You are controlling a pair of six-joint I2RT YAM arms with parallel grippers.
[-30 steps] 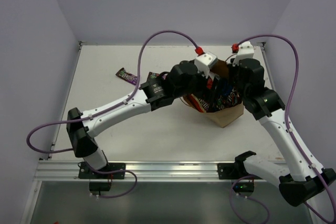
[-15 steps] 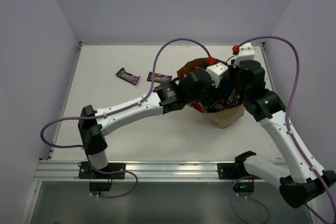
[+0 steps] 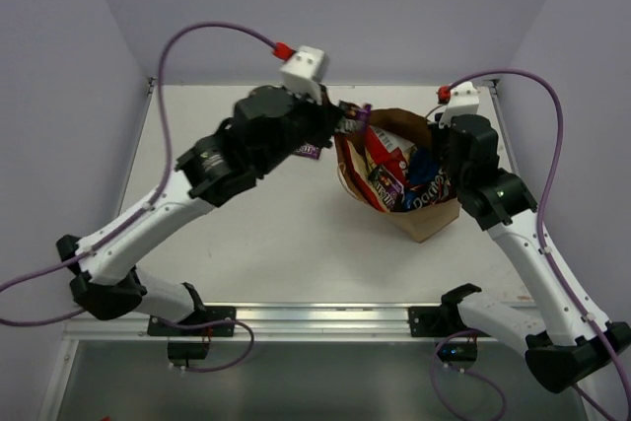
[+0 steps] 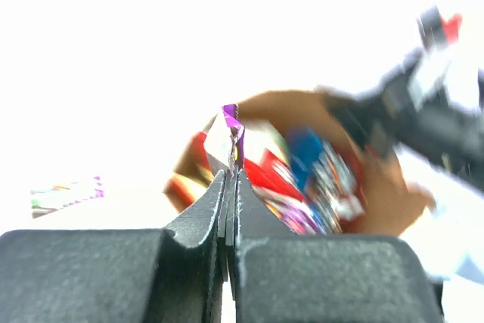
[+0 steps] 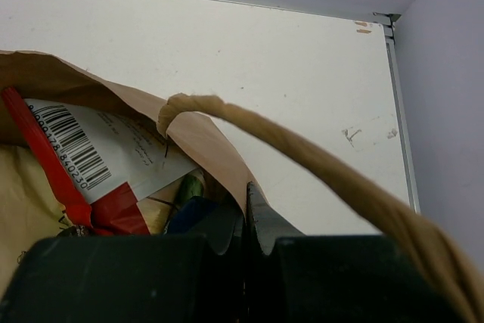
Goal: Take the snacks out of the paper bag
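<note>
The paper bag (image 3: 426, 219) stood on the counter (image 3: 246, 234) with its mouth upward and its rim pinched in the clenched right gripper (image 5: 246, 196). Snacks (image 3: 394, 170) lay inside, beyond the left gripper (image 4: 232, 179). That gripper clamped a small purple candy bar (image 4: 225, 140), whose long axis ran straight out past the fingertips.

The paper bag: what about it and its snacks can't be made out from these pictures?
- Left wrist view: bag and snacks are blurred and washed out; no label reads.
- Top view: the top snacks hide those below, so no count.
- Right wrist view: the right gripper and the frame's left edge cut off the bag's inside; one barcoded packet shows.
- Left wrist view: the left gripper pinches a candy bar, its name too blurred to read.
</note>
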